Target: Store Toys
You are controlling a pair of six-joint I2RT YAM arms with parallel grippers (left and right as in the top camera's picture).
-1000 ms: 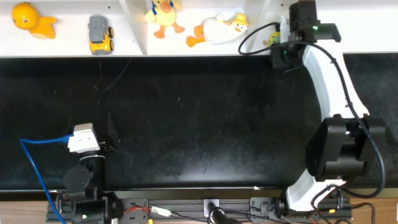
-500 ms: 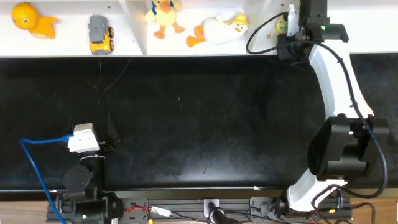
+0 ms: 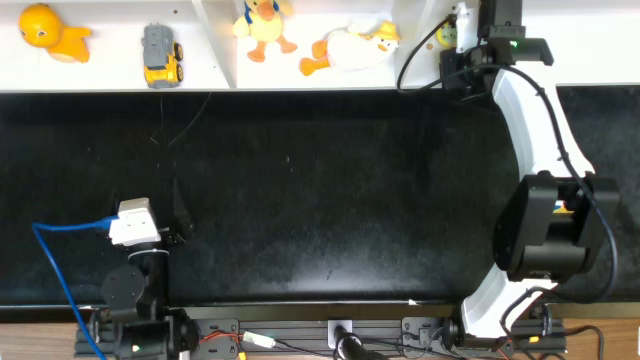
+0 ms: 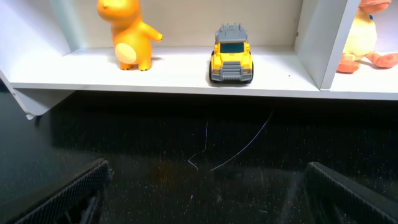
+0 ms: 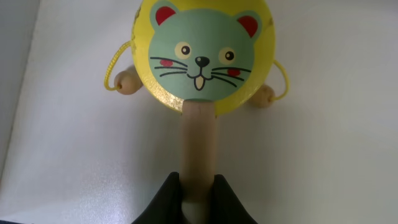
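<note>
Right wrist view: the right gripper (image 5: 198,194) pinches the wooden handle of a cat-faced rattle drum (image 5: 202,56), held over the white shelf (image 5: 336,124) floor; contact is unclear. The left gripper (image 4: 206,177) hangs spread above the black table (image 4: 186,130), facing a yellow truck (image 4: 231,55) and an orange toy animal (image 4: 127,31) on the shelf.

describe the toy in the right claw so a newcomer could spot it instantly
Go to the white shelf along the black table's far edge, to its right end, past the white plush duck. There the right claw grips the wooden handle of a yellow rattle drum. Unlike its neighbours, it has a flat green cat face and beads on strings.
</note>
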